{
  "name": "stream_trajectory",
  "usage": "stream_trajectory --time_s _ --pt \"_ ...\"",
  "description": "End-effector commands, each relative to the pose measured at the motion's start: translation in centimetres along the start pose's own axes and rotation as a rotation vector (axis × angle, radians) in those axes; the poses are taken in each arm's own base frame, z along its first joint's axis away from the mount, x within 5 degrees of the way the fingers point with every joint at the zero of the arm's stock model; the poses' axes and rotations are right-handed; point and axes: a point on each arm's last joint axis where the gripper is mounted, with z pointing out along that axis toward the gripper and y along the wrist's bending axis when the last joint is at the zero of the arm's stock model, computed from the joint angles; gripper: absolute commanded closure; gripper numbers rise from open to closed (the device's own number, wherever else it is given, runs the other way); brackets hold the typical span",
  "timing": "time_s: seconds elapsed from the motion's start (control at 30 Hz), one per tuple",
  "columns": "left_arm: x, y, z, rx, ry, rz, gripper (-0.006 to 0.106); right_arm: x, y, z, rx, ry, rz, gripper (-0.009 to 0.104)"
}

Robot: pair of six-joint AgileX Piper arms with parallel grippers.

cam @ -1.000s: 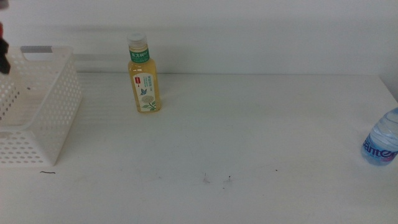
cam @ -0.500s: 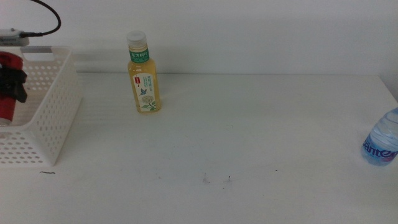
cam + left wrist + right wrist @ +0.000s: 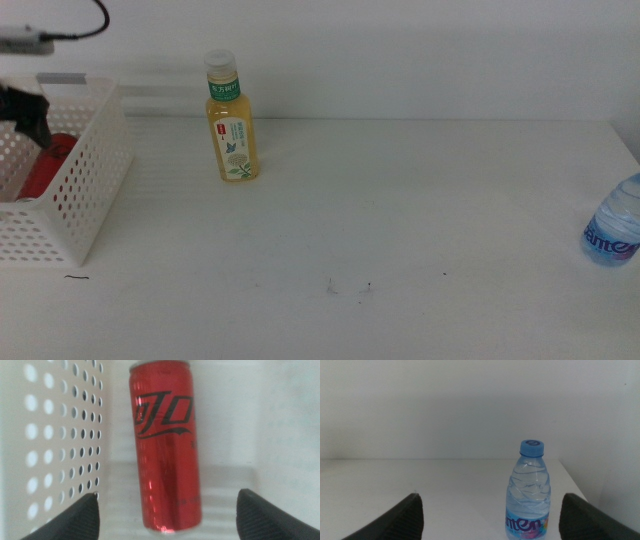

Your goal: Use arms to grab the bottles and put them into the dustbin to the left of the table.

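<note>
The middle view looks forward and down across the bench (image 3: 400,220) toward a pale wall, from fairly far back. The left wrist view looks almost straight down, close, into the dustbin (image 3: 55,435), its claw (image 3: 167,512) tips spread at the frame's lower corners; both views share the red can (image 3: 167,450) lying in that dustbin. The right wrist view faces level along the bench toward the water bottle (image 3: 530,492), which the middle view also catches, far from the dustbin.

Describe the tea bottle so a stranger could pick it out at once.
On the wide white table, look toward the back edge, just right of the white perforated plastic basket. The yellow tea bottle stands upright there, apart from the basket. Only it has a white cap and green label.
</note>
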Motion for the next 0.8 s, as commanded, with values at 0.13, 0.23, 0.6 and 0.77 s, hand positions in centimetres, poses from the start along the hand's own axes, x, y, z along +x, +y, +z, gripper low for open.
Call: stream_trajectory --time_s 0.13,0.23,0.6,0.77 --pt "0.0 -4.7 -7.5 0.045 -0.095 0.021 0.007 0.0 -0.1 0.0 0.01 -0.007 -0.013 0.011" --pt "0.1 -7.4 -10.3 0.058 -0.197 0.027 0.007 0.0 -0.1 0.0 0.01 -0.007 -0.013 0.011" --pt "6.3 -18.4 -14.1 0.22 -0.594 0.145 0.007 0.0 -0.1 0.0 0.01 -0.007 -0.013 0.011" --pt "9.0 -21.2 -13.4 0.269 -0.683 0.209 0.007 0.0 -0.1 0.0 0.01 -0.007 -0.013 0.011"
